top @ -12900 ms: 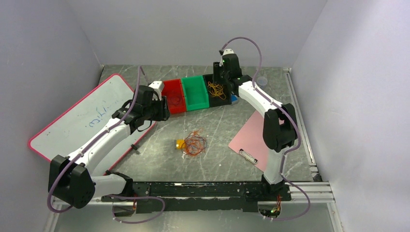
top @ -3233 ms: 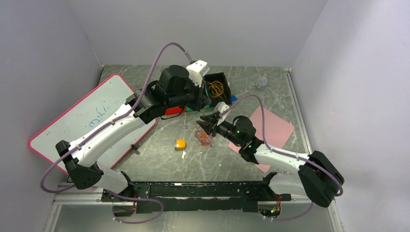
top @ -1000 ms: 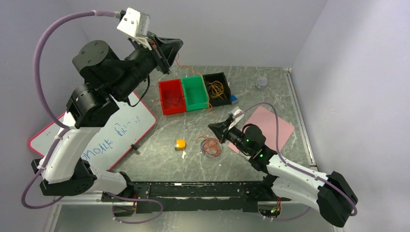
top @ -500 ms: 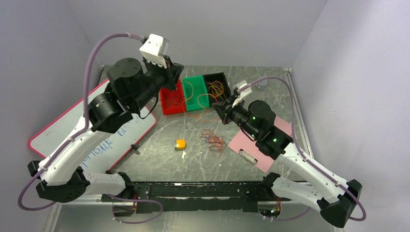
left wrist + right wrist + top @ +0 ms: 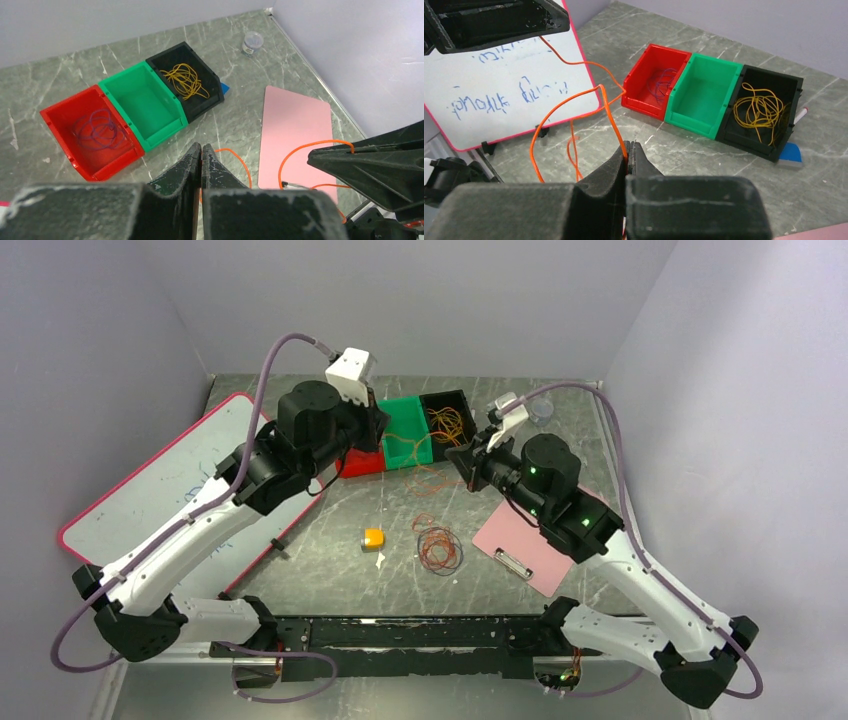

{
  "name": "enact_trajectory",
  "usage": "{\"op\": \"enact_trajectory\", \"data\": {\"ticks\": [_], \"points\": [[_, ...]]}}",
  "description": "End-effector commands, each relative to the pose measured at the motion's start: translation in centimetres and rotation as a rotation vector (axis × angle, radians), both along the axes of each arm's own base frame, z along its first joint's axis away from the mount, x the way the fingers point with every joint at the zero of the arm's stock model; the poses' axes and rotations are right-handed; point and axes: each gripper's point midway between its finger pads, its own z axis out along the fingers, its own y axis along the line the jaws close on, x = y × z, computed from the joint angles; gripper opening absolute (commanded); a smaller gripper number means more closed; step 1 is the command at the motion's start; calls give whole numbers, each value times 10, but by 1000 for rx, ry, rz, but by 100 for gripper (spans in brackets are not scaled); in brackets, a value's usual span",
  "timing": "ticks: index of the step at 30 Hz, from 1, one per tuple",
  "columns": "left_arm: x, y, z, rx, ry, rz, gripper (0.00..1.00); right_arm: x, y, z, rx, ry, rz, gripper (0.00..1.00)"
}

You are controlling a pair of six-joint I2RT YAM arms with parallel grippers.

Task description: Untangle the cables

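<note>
Left gripper (image 5: 201, 150) and right gripper (image 5: 629, 148) are each pinched tight on one orange cable (image 5: 600, 86) hanging slack between them; the tangle of cables (image 5: 438, 548) lies on the table (image 5: 330, 570). Pulling apart could slip the thin wire free. If it joins the tangle, which is hard to tell, it could cinch a knot.

Three bins: one red bin (image 5: 85, 102), one green bin (image 5: 142, 105), one black bin (image 5: 202, 105). There is one whiteboard (image 5: 140, 490), one pink clipboard (image 5: 515, 530), one small orange block (image 5: 373, 537), one small jar (image 5: 251, 42) and one blue tab (image 5: 223, 88). The cables come in four lots: one loose tangle (image 5: 438, 545) whose strands cannot be counted, one orange cable (image 5: 612, 117), one yellow bundle (image 5: 186, 80), one purple loop (image 5: 97, 131). Two grippers are in view — the left gripper (image 5: 201, 147) and the right gripper (image 5: 629, 146).
</note>
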Motion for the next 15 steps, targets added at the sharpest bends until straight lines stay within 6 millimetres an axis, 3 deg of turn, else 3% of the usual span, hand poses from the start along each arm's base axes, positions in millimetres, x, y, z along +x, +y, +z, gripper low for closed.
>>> {"op": "enact_trajectory", "data": {"ticks": [1, 7, 15], "points": [[11, -10, -14, -85, 65, -63, 7, 10, 0, -6, -14, 37, -50, 0], [58, -2, -53, -125, 177, -96, 7, 44, 8, -12, -19, 43, -139, 0], [127, 4, -92, -93, 207, -109, 7, 120, 18, -43, 26, 113, -144, 0]]}}
